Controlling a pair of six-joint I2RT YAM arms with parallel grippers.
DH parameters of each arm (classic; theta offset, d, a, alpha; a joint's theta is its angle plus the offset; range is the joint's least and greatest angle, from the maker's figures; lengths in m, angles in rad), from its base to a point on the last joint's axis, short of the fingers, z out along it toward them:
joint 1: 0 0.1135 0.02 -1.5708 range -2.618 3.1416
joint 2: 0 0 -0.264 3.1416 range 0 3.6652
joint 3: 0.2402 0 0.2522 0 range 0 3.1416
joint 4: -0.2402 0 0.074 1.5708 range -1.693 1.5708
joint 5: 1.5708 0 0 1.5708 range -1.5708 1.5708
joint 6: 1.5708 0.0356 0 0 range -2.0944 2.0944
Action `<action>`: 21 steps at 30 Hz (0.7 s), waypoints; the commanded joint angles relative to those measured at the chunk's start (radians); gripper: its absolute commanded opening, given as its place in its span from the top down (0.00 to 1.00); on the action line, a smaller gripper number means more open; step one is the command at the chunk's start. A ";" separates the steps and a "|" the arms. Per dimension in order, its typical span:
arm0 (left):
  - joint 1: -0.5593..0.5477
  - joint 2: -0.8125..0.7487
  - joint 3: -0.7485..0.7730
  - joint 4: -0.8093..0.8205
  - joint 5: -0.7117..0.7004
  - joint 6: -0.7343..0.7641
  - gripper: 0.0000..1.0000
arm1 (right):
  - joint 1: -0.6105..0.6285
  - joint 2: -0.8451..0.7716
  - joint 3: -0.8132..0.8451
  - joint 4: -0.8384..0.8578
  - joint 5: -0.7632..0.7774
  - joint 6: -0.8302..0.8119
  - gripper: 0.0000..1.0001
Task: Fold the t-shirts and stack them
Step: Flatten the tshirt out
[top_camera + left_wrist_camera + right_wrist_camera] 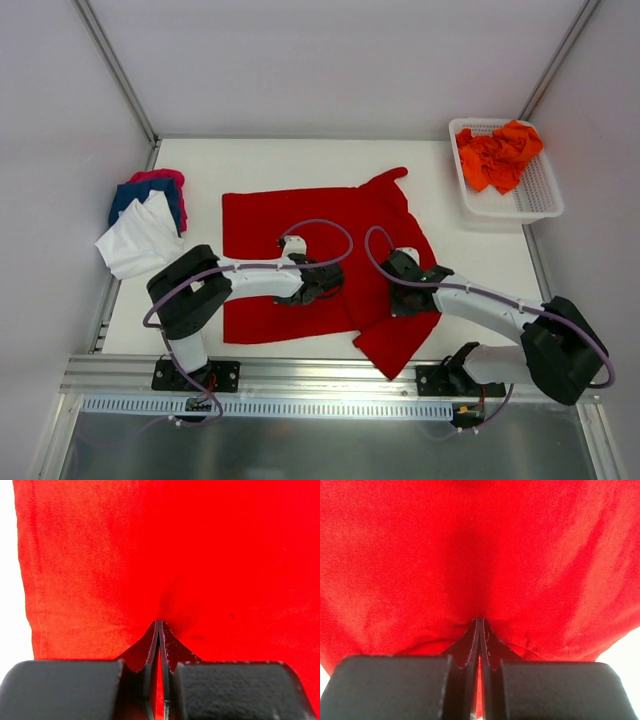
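Top external: white table (300,165), walls (330,60), t-shirt (260,215)

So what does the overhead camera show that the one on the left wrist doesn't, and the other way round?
Only overhead: the right arm, a basket of orange shirts, and a white, blue and pink pile at the left. Only the wrist: close up, cloth puckering at the shut fingertips, and a stitched hem. Both: the table, the red t-shirt and the left pincer.
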 commanded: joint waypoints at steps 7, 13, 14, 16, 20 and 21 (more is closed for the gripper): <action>-0.119 0.011 -0.045 -0.277 0.098 -0.324 1.00 | 0.071 -0.251 0.027 -0.296 0.133 0.132 1.00; -0.131 -0.075 0.033 -0.570 -0.019 -0.471 1.00 | 0.071 -0.348 0.180 -0.428 0.219 0.094 1.00; -0.131 -0.074 0.048 -0.606 -0.033 -0.511 1.00 | 0.071 -0.345 0.212 -0.444 0.227 0.077 0.99; -0.131 -0.071 0.082 -0.688 -0.062 -0.536 1.00 | 0.071 -0.336 0.238 -0.454 0.250 0.071 1.00; -0.131 -0.086 0.131 -0.723 -0.103 -0.557 1.00 | 0.071 -0.311 0.257 -0.384 0.287 0.037 0.99; -0.128 -0.089 0.172 -0.749 -0.122 -0.564 1.00 | 0.062 -0.287 0.266 -0.361 0.293 0.002 0.99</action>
